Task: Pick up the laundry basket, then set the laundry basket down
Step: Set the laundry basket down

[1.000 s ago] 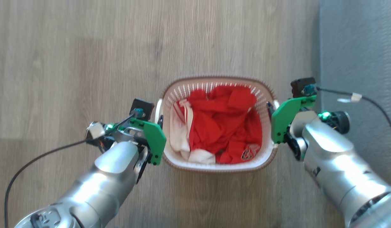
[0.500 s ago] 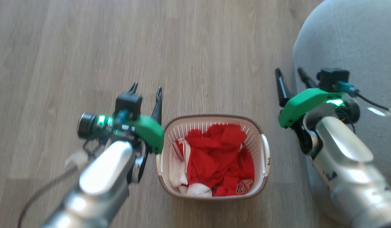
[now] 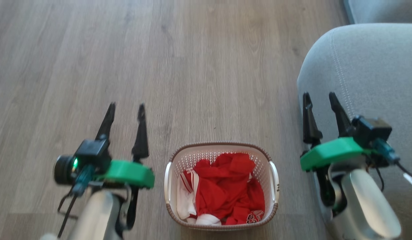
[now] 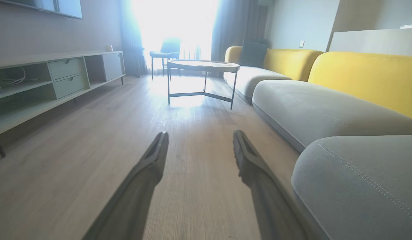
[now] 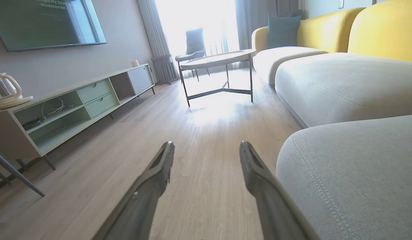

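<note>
The laundry basket (image 3: pixel 169 181) stands on the wood floor at the bottom middle of the head view, white and perforated with a brown rim, holding red and white clothes (image 3: pixel 226 190). My left gripper (image 3: pixel 126 108) is open to the basket's left, raised clear of it, fingers pointing forward. My right gripper (image 3: pixel 321 97) is open to its right, beside the grey sofa. The left wrist view shows the left gripper (image 4: pixel 199 134) with nothing between its fingers, and the right gripper (image 5: pixel 207 144) in the right wrist view is likewise bare.
A grey sofa cushion (image 3: pixel 366 73) sits close on the right, touching distance from my right arm. Ahead are a round coffee table (image 4: pixel 202 65), a yellow-backed sofa (image 4: pixel 369 76), a low TV cabinet (image 5: pixel 75 103) on the left and a chair (image 5: pixel 192 43) by the bright window.
Both grippers have let go of the basket's handles and swung up and forward, away from it. The head camera has tilted up, so the basket now sits lower in the picture.
</note>
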